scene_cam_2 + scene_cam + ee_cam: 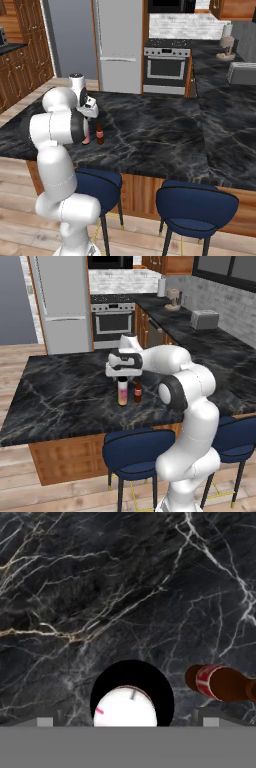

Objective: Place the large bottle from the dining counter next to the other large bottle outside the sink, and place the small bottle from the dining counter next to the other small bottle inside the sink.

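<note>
The large bottle (122, 392), pale with pink and yellow bands, stands upright on the black marble dining counter (60, 386). Close on its right stands the small brown bottle (137, 391). My gripper (122, 376) hangs straight over the large bottle, open, its fingers just above the cap. The hand view looks down on the large bottle's round top (131, 696) between the two widely spread fingertips (45, 721), and the small bottle (220, 682) with its red label lies off to the right. From the right base view, the small bottle (100, 133) shows beside my arm, the large bottle (86, 136) partly hidden.
Two blue stools (137, 452) (235, 437) stand at the counter's near edge. A toaster (204, 319) and a small lamp (173, 300) sit on the far counter along the wall. The oven (113, 321) and fridge (60, 301) lie beyond the island.
</note>
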